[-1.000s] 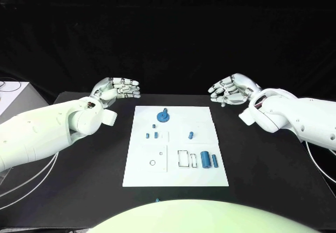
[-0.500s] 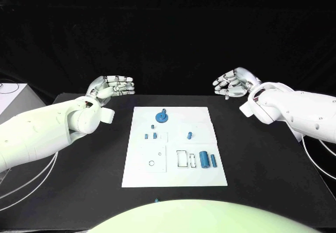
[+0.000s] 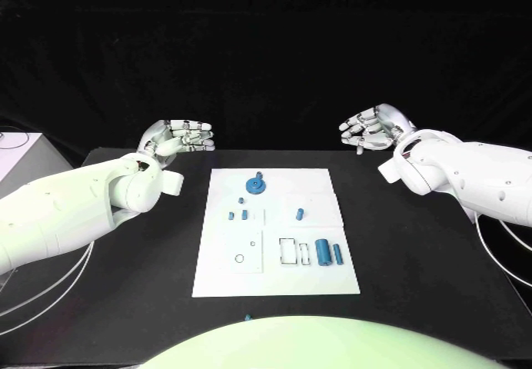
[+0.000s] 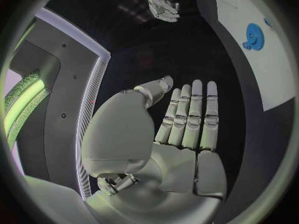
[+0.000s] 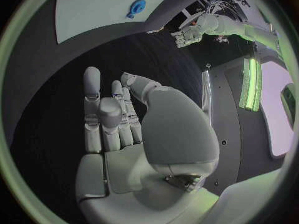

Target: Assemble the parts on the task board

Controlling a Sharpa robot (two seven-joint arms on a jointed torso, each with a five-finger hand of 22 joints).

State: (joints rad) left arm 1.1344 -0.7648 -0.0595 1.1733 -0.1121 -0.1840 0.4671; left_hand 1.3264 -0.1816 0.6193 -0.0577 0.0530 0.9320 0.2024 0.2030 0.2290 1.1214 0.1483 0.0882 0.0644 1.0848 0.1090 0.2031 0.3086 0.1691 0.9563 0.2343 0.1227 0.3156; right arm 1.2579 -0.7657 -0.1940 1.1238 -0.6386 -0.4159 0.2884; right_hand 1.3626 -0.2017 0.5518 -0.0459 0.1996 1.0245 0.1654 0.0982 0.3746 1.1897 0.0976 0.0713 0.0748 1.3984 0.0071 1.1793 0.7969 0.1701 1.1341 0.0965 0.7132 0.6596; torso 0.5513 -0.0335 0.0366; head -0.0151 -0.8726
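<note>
Hovering above the far edge of the table [image 3: 133, 307], the left robot hand [image 3: 175, 138] and the right robot hand [image 3: 371, 129] are both empty, fingers apart and loosely extended, well clear of the task board [image 3: 277, 284]. That white board lies between them, nearer the robot, with the blue gear [image 3: 256, 185] at its far end, small blue pegs [image 3: 237, 215] in the middle and a blue cylinder [image 3: 323, 251] beside outlined slots. No part appears to be picked up yet, so I judge assembly is not begun; the next move calls for one hand to descend onto a loose part and pinch it
</note>
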